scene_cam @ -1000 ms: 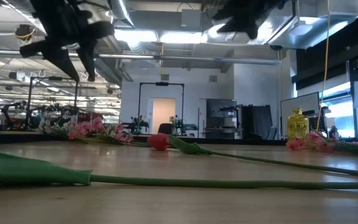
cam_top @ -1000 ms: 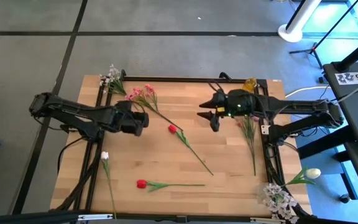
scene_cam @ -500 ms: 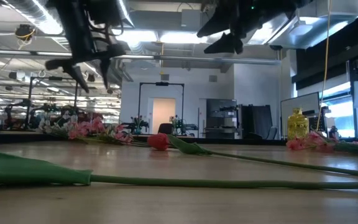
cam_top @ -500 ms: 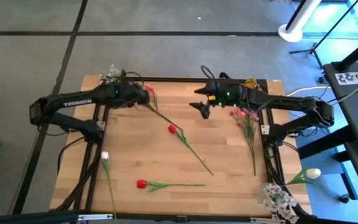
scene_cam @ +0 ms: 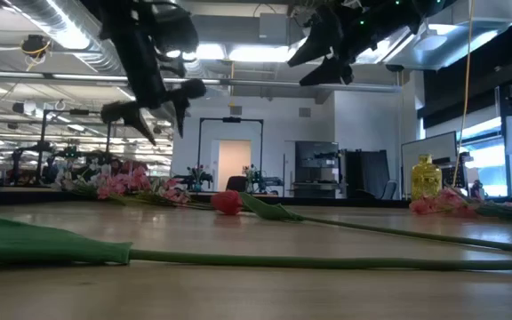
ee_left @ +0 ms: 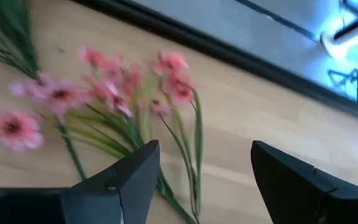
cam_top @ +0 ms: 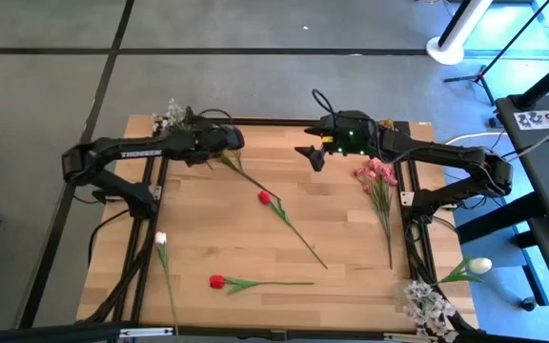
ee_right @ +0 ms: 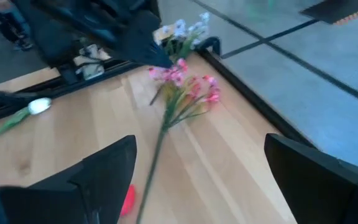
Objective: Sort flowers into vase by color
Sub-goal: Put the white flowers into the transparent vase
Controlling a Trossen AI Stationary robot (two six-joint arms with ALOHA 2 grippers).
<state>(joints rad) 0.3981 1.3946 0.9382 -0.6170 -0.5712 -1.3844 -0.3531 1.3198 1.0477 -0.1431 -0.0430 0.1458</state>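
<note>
Left gripper (ee_left: 201, 180): 2 dark fingers (ee_left: 126, 180) spread apart, nothing between them. Beyond them a spray of pink blossoms (ee_left: 104, 93) lies on the light wooden table (ee_left: 253, 118), green stems passing between the fingers. Dark table edge (ee_left: 229, 59) beyond.

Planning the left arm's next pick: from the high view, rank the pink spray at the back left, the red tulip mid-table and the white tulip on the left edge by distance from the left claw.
1. Pink spray, right beside the left claw, back left.
2. Red tulip, mid-table, nearer the front.
3. White tulip, left edge, farthest.
</note>
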